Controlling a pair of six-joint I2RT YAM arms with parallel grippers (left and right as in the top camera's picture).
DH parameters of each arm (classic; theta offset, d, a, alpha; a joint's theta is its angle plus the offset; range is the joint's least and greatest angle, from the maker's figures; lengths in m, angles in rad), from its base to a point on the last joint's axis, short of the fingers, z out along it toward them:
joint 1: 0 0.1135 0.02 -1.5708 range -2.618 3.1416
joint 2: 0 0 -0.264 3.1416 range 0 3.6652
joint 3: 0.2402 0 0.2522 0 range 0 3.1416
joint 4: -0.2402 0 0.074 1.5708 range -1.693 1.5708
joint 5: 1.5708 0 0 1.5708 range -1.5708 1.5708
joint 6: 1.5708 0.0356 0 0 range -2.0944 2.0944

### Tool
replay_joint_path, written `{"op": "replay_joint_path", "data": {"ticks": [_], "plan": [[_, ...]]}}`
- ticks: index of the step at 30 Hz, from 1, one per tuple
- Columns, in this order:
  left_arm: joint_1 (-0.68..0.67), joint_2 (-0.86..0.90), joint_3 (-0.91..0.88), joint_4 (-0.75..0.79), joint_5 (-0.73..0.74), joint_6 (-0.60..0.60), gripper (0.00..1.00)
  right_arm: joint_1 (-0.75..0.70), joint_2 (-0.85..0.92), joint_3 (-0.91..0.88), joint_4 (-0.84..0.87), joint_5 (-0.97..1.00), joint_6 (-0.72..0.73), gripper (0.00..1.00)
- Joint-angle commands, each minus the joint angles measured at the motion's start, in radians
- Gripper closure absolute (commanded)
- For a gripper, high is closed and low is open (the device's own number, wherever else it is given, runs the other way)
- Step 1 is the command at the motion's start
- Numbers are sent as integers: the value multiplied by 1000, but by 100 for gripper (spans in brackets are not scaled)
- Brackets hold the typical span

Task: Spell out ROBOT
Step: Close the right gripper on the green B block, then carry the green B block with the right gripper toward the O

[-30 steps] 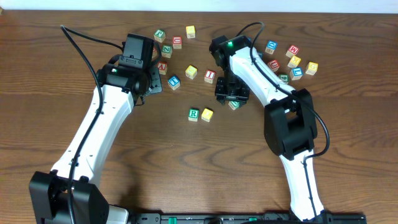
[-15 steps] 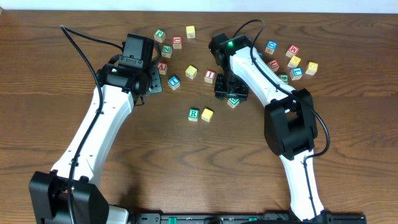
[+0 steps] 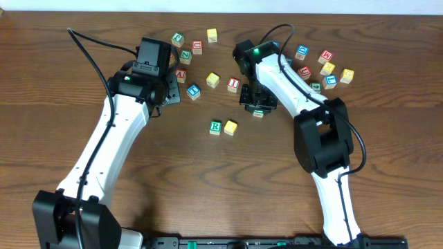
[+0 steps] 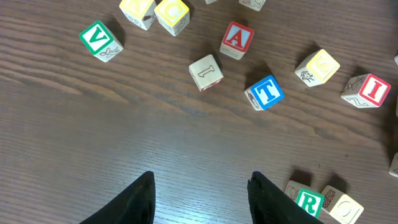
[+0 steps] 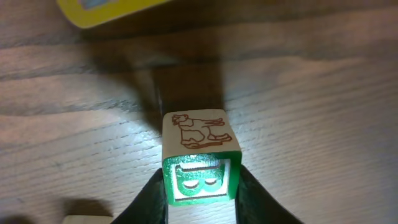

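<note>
At the middle of the table (image 3: 405, 155), right end effector (image 5: 200, 193) pinched green B cube (image 5: 200, 158); left end effector (image 4: 200, 199) hung spread.

Dark wooden table (image 3: 208, 180) carries scattered alphabet cubes (image 3: 212, 35); R cube (image 3: 216, 126) just beside yellow cube (image 3: 230, 127).

The worktop (image 3: 394, 145) is dark brown wood with a strong grain running across it. Lettered cubes lie scattered toward its far side. A red A cube (image 4: 237, 39) sits slightly askew, with a red I cube (image 4: 367, 91) off to its right. A green V cube (image 4: 101, 41) is well apart on the left. Near the A is a plain-topped cube (image 4: 206, 71) showing only a thin line drawing. Over on the right a bunch of cubes sit close together, among them a red-lettered cube (image 3: 326, 56) and a blue-lettered cube (image 3: 302, 52).
</note>
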Motion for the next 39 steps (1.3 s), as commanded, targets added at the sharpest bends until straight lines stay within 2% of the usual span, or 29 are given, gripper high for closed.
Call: {"op": "replay_joint_path", "data": {"ticks": [1, 14, 19, 22, 27, 29, 30, 31, 32, 33, 36, 39], "plan": [[2, -14, 22, -1, -14, 17, 52, 10, 0, -7, 13, 42, -118, 80], [2, -14, 22, -1, -14, 17, 52, 10, 0, -7, -2, 33, -693, 81], [2, -14, 22, -1, -14, 18, 52, 9, 0, -6, -29, -108, -993, 83], [2, -14, 22, -2, -14, 18, 52, 5, -1, -3, -27, -121, -1046, 81], [2, -14, 22, -1, -14, 17, 52, -4, -3, 47, -57, -125, -1048, 75], [2, -14, 22, -1, -14, 18, 52, -6, -10, 76, -69, -125, -1047, 69], [3, -14, 22, -1, -14, 18, 52, -6, -14, 89, -74, -127, -1047, 61], [2, -14, 22, -1, -14, 18, 52, -6, -16, 103, -81, -128, -1046, 50], [3, -14, 22, -1, -14, 18, 52, -6, -18, 115, -84, -128, -1033, 33], [3, -14, 22, -1, -14, 18, 52, -6, -18, 125, -85, -128, -1019, 25], [2, -14, 22, -1, -14, 18, 52, -6, -18, 135, -85, -127, -967, 15], [3, -14, 22, -1, -14, 18, 52, -10, -18, 134, -89, -128, -842, 15]]}}
